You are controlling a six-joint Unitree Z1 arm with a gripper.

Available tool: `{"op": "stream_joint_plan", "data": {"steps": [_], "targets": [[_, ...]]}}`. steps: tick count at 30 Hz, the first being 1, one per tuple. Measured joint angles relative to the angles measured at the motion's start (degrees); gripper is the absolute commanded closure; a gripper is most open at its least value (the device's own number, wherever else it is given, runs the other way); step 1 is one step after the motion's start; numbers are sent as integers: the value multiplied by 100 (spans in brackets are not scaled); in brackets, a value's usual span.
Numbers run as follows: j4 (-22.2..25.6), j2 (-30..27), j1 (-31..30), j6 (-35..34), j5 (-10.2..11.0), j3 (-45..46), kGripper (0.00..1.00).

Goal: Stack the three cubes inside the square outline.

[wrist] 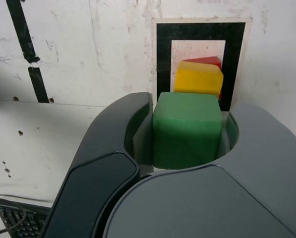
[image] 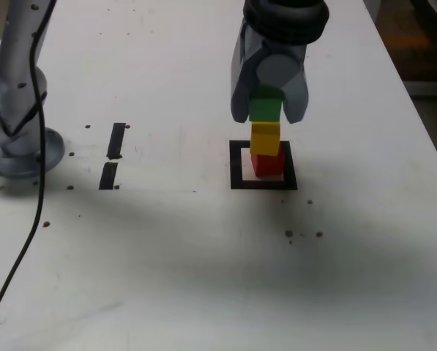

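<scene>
- While our gripper (image: 266,111) clasps the green cube (image: 266,109) above the yellow cube (image: 265,137) and red cube (image: 266,164) inside the square outline (image: 237,167), we judge stacking nearly finished.
- Next we should lower the green cube onto the yellow cube, release gently, then lift straight.

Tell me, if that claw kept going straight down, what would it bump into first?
Probably the yellow cube: the claw holds the green cube right above it, with the red cube beneath.

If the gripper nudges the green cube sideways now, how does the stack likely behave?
Likely stays put: the green cube is still held above a narrow column, yellow cube on red cube, inside the square outline. The yellow cube looks offset from the red, so little margin if bumped. The cubes look rigid and flat-faced; they would probably slide, not roll.
</scene>
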Motion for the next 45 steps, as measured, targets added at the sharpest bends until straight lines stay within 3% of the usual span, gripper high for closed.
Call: {"op": "stream_joint_plan", "data": {"steps": [12,28,31,39,42,45], "targets": [[-51,76,51,3,1,100,86],[-107,265,170,130,-38,106,65],[-108,277,181,144,-38,106,56],[-141,277,183,152,-112,127,14],[-164,277,183,174,-106,129,4],[-165,276,183,192,-70,142,1]]}}
